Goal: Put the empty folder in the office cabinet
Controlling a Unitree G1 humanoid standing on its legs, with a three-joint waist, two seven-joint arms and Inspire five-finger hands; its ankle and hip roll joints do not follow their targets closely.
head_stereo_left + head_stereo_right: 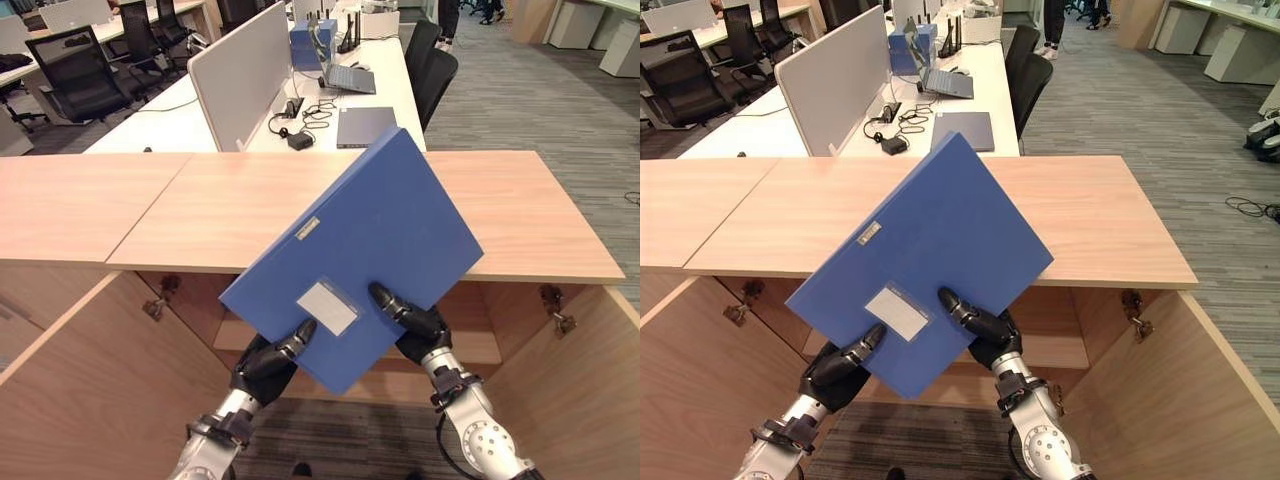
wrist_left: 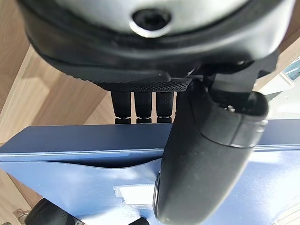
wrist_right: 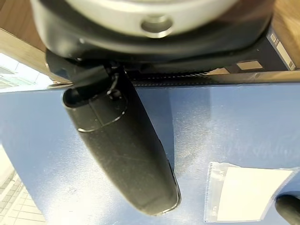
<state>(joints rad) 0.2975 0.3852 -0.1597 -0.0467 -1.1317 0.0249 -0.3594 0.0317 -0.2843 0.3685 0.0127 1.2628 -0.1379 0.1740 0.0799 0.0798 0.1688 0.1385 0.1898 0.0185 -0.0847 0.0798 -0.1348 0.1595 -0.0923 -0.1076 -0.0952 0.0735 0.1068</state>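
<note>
Folder: blue folder (image 1: 370,240) was held up, tilted w/ one corner highest, in front of cabinet (image 1: 90,400); upper part overlapped cabinet's wooden top (image 1: 180,205), lower edge hung over the open compartment.
Label: white label pocket (image 1: 327,306) sat on folder face near lower edge, betw. the two thumbs.
Left hand: left hand (image 1: 268,362) pinched folder's lower edge, thumb on front face, fingers behind.
Right hand: right hand (image 1: 415,325) rested open at lower right edge, thumb pressed flat on blue face just beside label pocket.
Cabinet: doors swung open both sides, inner shelf (image 1: 470,345) visible behind folder.
Beyond cabinet: white table (image 1: 200,125) w/ grey divider panel (image 1: 240,75), laptop (image 1: 347,78), black office chairs (image 1: 432,72) alongside.
</note>
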